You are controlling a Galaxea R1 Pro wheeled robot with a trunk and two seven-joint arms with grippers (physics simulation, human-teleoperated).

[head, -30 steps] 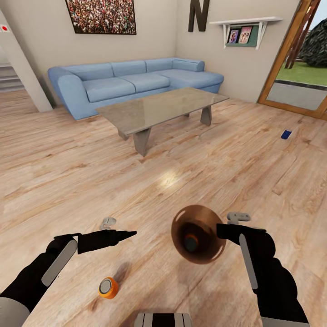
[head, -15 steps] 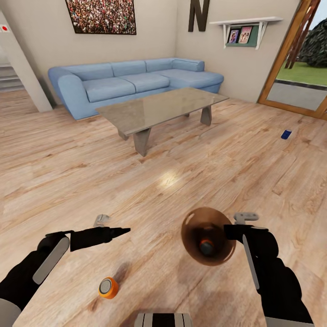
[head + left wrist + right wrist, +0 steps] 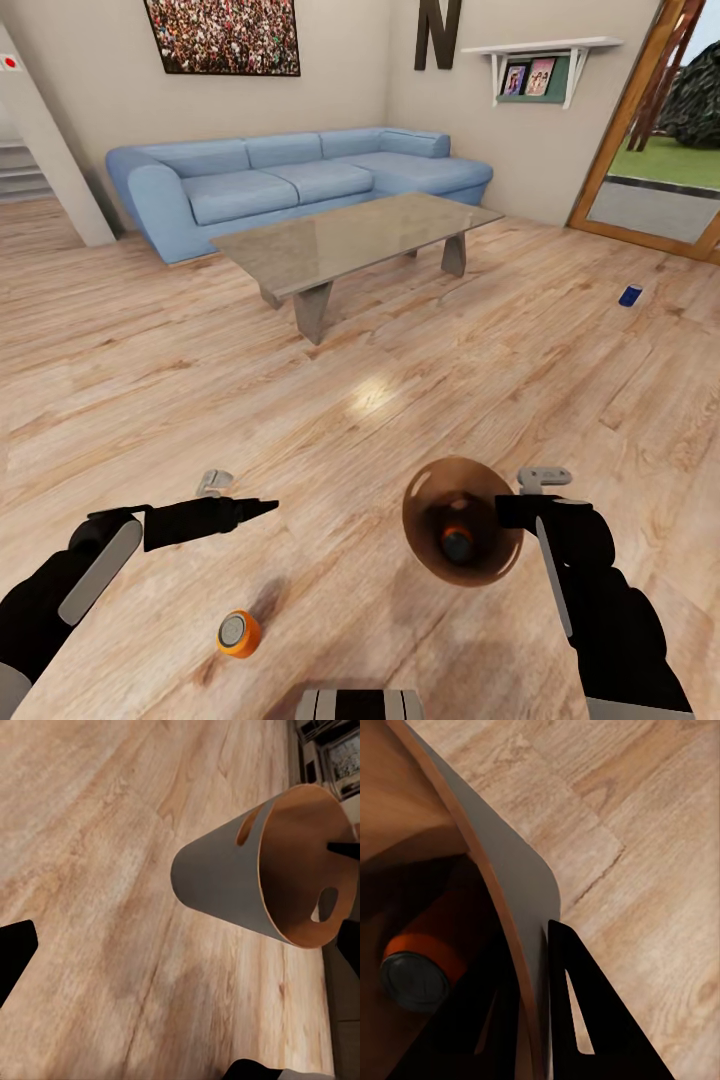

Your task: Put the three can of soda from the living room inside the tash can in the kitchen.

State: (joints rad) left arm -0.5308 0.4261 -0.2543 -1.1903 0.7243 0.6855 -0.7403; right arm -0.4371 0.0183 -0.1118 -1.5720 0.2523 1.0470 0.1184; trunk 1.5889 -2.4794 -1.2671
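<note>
The trash can (image 3: pixel 462 520) is a smooth, tapered round bin, copper-brown inside and grey on its outer wall in the left wrist view (image 3: pixel 225 881), with two oval cut-outs near the rim; it hangs above the light wood floor (image 3: pixel 400 350), tipped so its mouth faces the head camera. The right gripper (image 3: pixel 510 510) is clamped on its rim, one dark finger (image 3: pixel 585 1020) outside the wall and the other inside. Within it lies one orange soda can (image 3: pixel 424 960), a small cylinder with a dull grey end (also seen in the head view (image 3: pixel 457 541)). A second orange can (image 3: pixel 239 633) lies on the floor close in front of the robot's base, grey end up. The dark blue can (image 3: pixel 630 295) lies well apart, near the wood-framed glass door (image 3: pixel 640 130). The left gripper (image 3: pixel 250 508) hovers over the floor above the loose orange can, its slim black fingers spread wide apart, holding nothing. Beyond stand a low, glossy grey-topped coffee table (image 3: pixel 350 240) and a light-blue corner sofa (image 3: pixel 290 180).
</note>
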